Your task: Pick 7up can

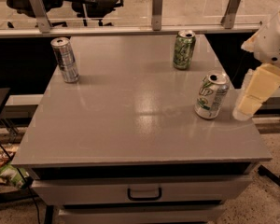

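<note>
The 7up can (211, 96) stands upright near the right edge of the grey table (130, 125). It has a white and silver body, green lettering and a silver top. My gripper (253, 94), cream-coloured under a white arm, hangs at the table's right edge. It is just right of the 7up can, at about the can's height, with a small gap between them. It holds nothing.
An all-green patterned can (184, 49) stands at the back right. A slim silver-and-dark can (65, 59) stands at the back left. A glass rail with metal posts (157, 9) runs behind the table. A drawer handle (143, 193) is on the front.
</note>
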`<state>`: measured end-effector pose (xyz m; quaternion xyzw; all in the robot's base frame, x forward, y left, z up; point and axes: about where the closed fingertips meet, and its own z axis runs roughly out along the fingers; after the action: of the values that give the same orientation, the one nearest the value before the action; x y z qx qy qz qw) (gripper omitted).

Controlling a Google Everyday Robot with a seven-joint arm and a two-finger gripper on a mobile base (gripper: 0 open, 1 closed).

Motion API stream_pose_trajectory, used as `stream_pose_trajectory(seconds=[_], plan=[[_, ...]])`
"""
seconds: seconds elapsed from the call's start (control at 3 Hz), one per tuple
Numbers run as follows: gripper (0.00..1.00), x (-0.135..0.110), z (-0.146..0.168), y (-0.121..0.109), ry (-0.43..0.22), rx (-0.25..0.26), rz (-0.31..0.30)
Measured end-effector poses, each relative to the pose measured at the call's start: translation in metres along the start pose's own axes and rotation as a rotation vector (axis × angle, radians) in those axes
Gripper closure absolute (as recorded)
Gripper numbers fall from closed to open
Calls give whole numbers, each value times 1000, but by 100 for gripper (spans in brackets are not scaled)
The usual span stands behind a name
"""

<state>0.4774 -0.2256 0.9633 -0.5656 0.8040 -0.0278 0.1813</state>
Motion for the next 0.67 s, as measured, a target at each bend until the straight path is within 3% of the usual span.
stream_pose_trajectory(seconds=[0.67], plan=[[0,-7,45,-19,-77,-27,98]])
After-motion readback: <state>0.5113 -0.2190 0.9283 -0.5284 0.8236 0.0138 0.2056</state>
